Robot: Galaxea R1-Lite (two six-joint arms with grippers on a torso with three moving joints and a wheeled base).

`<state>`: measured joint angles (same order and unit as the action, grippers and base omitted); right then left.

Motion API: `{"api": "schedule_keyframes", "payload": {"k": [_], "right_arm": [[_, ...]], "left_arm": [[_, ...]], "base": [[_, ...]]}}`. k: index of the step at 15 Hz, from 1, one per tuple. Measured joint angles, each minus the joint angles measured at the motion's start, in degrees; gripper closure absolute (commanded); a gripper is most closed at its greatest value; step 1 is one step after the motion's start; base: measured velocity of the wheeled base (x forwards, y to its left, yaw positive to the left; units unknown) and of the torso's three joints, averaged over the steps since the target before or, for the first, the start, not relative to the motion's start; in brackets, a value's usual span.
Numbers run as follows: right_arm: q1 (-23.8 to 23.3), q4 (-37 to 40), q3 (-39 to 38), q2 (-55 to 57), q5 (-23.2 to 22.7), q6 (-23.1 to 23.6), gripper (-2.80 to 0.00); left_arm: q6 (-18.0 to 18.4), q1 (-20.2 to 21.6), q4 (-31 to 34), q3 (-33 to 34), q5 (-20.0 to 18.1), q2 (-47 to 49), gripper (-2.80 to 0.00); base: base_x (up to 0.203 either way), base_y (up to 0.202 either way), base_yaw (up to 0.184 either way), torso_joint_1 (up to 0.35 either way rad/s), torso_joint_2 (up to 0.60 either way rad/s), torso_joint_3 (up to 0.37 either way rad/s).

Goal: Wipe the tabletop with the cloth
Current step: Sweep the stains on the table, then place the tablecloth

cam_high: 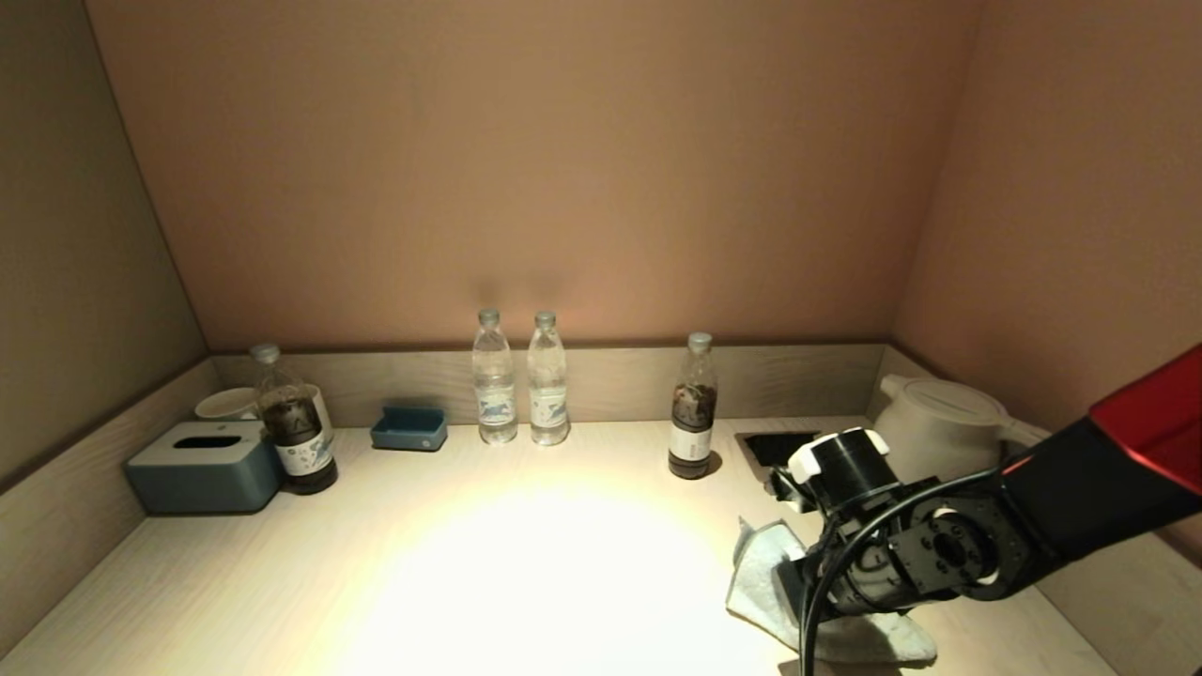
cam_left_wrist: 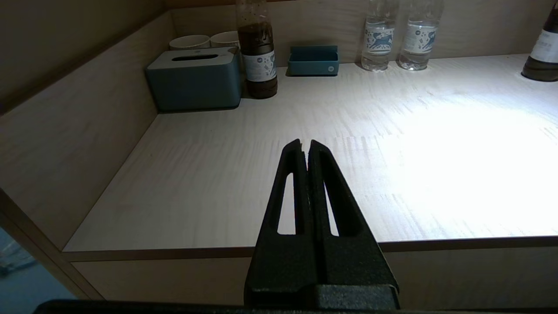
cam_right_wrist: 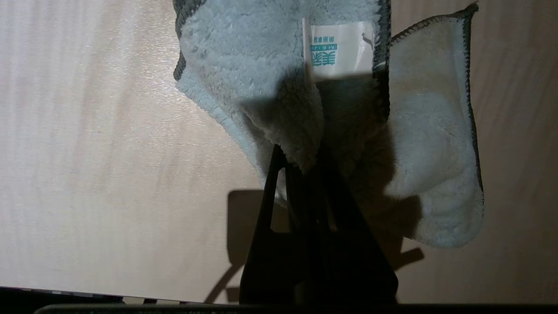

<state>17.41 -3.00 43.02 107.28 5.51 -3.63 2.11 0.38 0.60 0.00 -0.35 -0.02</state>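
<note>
Right wrist view: the cloth [cam_right_wrist: 283, 87] hangs crumpled over the counter [cam_right_wrist: 109, 152], the right claw [cam_right_wrist: 301, 168] pinching one fold. That thin pinch could slip mid-wipe. The left claw [cam_left_wrist: 307, 146] hangs pressed together at seven o'clock.

**Warm downlight, one hot pool on the bench**

The alcove is dim and amber-toned. A single bright pool of light washes out the middle of the bench [cam_high: 563, 563], erasing its wood grain in glare; the left wrist view shows the same patch as a cold white bloom. Corners and side walls fall off into shade. The bottles cast short, soft shadows. In the right wrist view the right gripper [cam_right_wrist: 305, 163] is a black silhouette throwing a hard-edged shadow across the cloth [cam_right_wrist: 261, 65] and bench. Focus is fair throughout.
</note>
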Motion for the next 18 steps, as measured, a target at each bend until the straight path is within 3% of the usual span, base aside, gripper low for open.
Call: {"api": "schedule_keyframes", "payload": {"k": [6, 14, 18], "right_arm": [[-11.8, 0.6, -1.4, -5.3, 0.1, 3.3, 0.00], [-26.0, 2.5, -1.4, -10.0, 3.8, 3.6, 0.00], [-29.9, 2.4, -1.6, -7.4, 4.4, 3.9, 0.00]], "left_arm": [[0.0, 0.0, 0.0, 0.0, 0.0, 0.0, 0.00], [0.0, 0.0, 0.0, 0.0, 0.0, 0.0, 0.00], [0.0, -0.1, 0.0, 0.0, 0.0, 0.0, 0.00]], "base": [[0.000, 0.000, 0.000, 0.000, 0.00, 0.000], [0.000, 0.000, 0.000, 0.000, 0.00, 0.000], [0.000, 0.000, 0.000, 0.000, 0.00, 0.000]]}}
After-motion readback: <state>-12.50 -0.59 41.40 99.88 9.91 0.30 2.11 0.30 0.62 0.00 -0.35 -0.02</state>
